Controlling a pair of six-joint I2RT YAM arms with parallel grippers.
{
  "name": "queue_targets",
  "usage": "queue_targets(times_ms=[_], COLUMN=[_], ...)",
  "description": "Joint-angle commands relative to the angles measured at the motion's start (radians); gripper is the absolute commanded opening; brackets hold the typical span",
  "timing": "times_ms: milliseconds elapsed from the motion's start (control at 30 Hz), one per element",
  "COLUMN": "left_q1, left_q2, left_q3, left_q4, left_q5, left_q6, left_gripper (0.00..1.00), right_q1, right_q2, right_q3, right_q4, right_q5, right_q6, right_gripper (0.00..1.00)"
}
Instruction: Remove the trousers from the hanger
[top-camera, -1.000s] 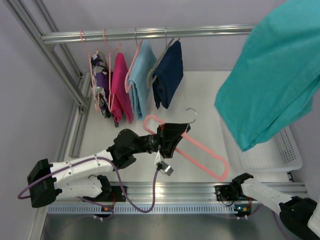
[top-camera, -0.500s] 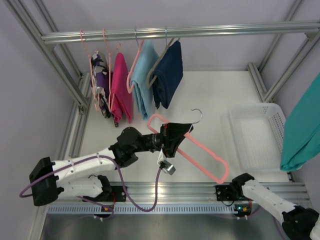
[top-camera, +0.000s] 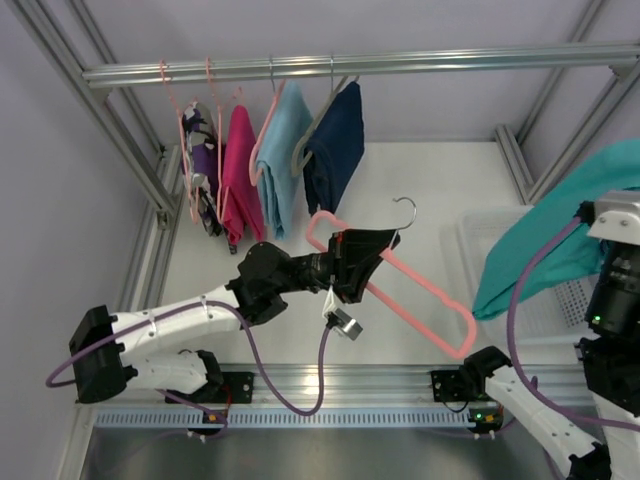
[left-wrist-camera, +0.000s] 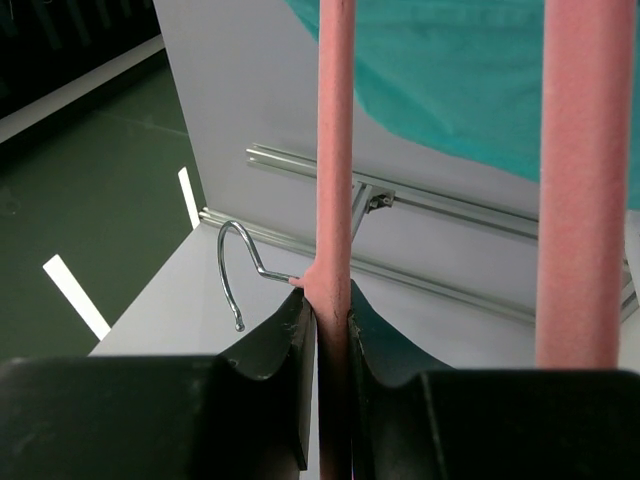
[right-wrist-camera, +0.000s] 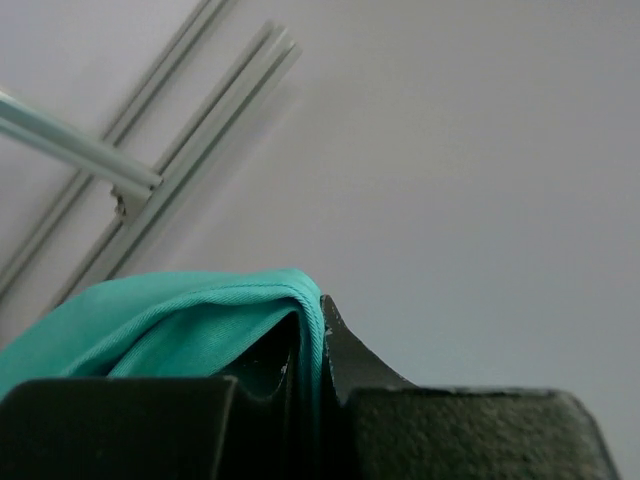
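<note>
One hanger (top-camera: 424, 292) clamped by left tool (left-wrist-camera: 330, 312); one trousers (top-camera: 545, 245) by right tool (right-wrist-camera: 316, 335).

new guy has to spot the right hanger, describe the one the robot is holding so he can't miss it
Start at the metal rail across the back, hung with garments. Come forward over the white table to the left end effector, shut on a salmon-pink hanger with a silver hook. It is the only hanger off the rail, and it carries nothing.
</note>
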Motion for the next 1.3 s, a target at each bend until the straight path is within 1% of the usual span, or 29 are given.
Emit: queue_targets(times_ms=[0, 67, 167, 233, 367, 433, 467, 567, 767, 867, 900, 933, 967, 1000, 1033, 1067, 1100, 1133, 1200, 1267], left_q1=[-0.011, -0.013, -0.013, -0.013, -0.013, -0.013, -0.013, -0.013, -0.013, -0.013, -0.013, -0.013, -0.013, -0.013, -0.013, -0.013, -0.013, -0.013, -0.013, -0.013], left_q2=[0.019, 0.030, 0.048, 0.061, 0.076, 0.081, 0.084, 0.085, 0.093, 0.097, 0.097, 0.099, 0.099, 0.099, 0.100, 0.099, 0.100, 0.100, 0.100, 0.105], left_q3=[0.058, 0.081, 0.109, 0.115, 0.124, 0.123, 0.123, 0.135, 0.178, 0.180, 0.180, 0.184, 0.187, 0.195, 0.212, 0.220, 0.236, 0.244, 0.253, 0.252], left_q4=[0.094, 0.088, 0.088, 0.106, 0.128, 0.140, 0.158, 0.166, 0.161, 0.174, 0.180, 0.190, 0.194, 0.195, 0.186, 0.178, 0.174, 0.163, 0.160, 0.169], left_q5=[0.029, 0.022, 0.003, -0.008, -0.026, -0.032, -0.040, -0.066, -0.107, -0.113, -0.118, -0.120, -0.126, -0.142, -0.152, -0.162, -0.179, -0.185, -0.190, -0.187], left_q6=[-0.018, -0.027, -0.049, -0.066, -0.096, -0.102, -0.109, -0.141, -0.199, -0.208, -0.213, -0.216, -0.227, -0.236, -0.242, -0.259, -0.265, -0.271, -0.276, -0.273], left_gripper=[0.00, 0.00, 0.00, 0.00, 0.00, 0.00, 0.00, 0.00, 0.00, 0.00, 0.00, 0.00, 0.00, 0.00, 0.00, 0.00, 0.00, 0.00, 0.00, 0.00], right_q1=[0.001, 0.001, 0.001, 0.001, 0.001, 0.002, -0.001, -0.009, -0.039, -0.120, -0.206, -0.257, -0.365, -0.413, -0.476, -0.554, -0.585, -0.608, -0.647, -0.656], right_q2=[-0.072, -0.079, -0.074, -0.082, -0.082, -0.077, -0.082, -0.089, -0.071, -0.014, 0.003, 0.019, 0.048, 0.059, 0.087, 0.102, 0.116, 0.145, 0.184, 0.201], right_q3=[-0.144, -0.153, -0.161, -0.188, -0.334, -0.382, -0.441, -0.541, -0.606, -0.580, -0.568, -0.549, -0.543, -0.531, -0.482, -0.450, -0.413, -0.343, -0.258, -0.235], right_q4=[0.115, 0.120, 0.085, 0.065, 0.057, 0.047, 0.057, 0.050, 0.008, -0.056, -0.077, -0.129, -0.133, -0.134, -0.148, -0.168, -0.186, -0.212, -0.233, -0.228], right_q5=[0.084, 0.142, 0.205, 0.220, 0.297, 0.316, 0.323, 0.329, 0.308, 0.242, 0.215, 0.138, 0.097, 0.055, -0.026, -0.067, -0.098, -0.149, -0.195, -0.215], right_q6=[-0.161, -0.170, -0.166, -0.169, -0.196, -0.199, -0.222, -0.235, -0.202, -0.161, -0.141, -0.120, -0.091, -0.071, -0.014, 0.020, 0.050, 0.096, 0.126, 0.129], right_gripper=[0.00, 0.00, 0.00, 0.00, 0.00, 0.00, 0.00, 0.00, 0.00, 0.00, 0.00, 0.00, 0.00, 0.00, 0.00, 0.00, 0.00, 0.00, 0.00, 0.00])
